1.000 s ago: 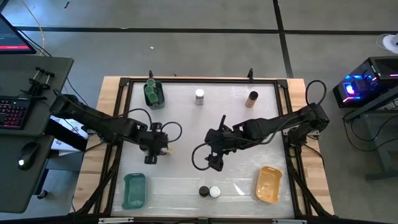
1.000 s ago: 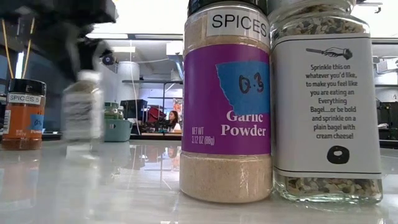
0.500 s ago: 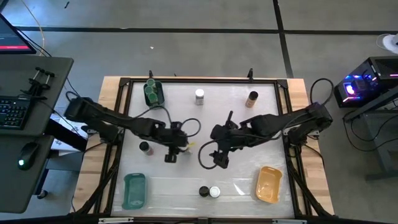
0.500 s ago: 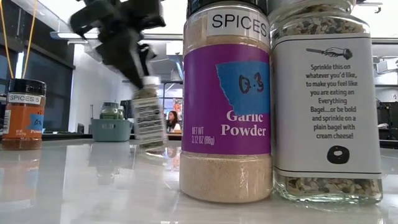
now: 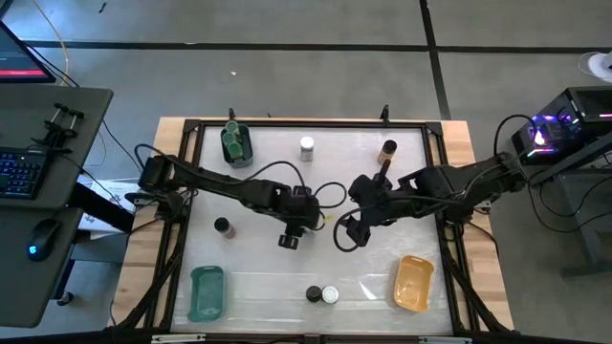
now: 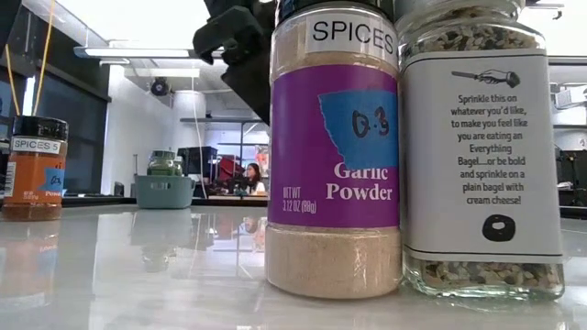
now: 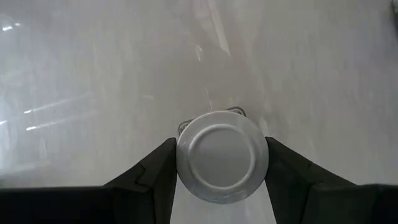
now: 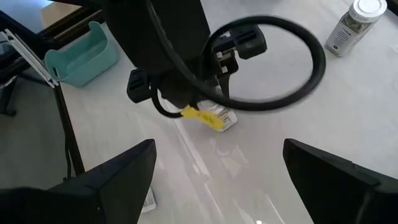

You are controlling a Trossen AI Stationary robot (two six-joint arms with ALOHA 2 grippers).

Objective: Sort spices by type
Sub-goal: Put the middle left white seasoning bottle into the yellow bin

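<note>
Since a second ago the left gripper (image 5: 290, 239) has travelled from the table's left side toward the middle, carrying a white-lidded jar (image 7: 222, 155) clamped between its fingers (image 7: 155, 171); the wrist view shows that lid squeezed from both sides above the bare white table (image 5: 287, 182). Meanwhile the right gripper (image 5: 345, 234) has shifted a little to the right and hangs just beside the left one, fingers spread wide with nothing between them. Two green-lidded jars sit in the teal holder (image 5: 236, 143) at the back left, with a second white-lidded jar (image 5: 307, 147) and a brown-lidded jar (image 5: 386, 151) further along the back. One dark-lidded jar (image 5: 223, 227) stands alone at left, and a black-and-white pair (image 5: 321, 294) stands at the front between the teal tray (image 5: 207, 292) and the orange tray (image 5: 413, 283).
</note>
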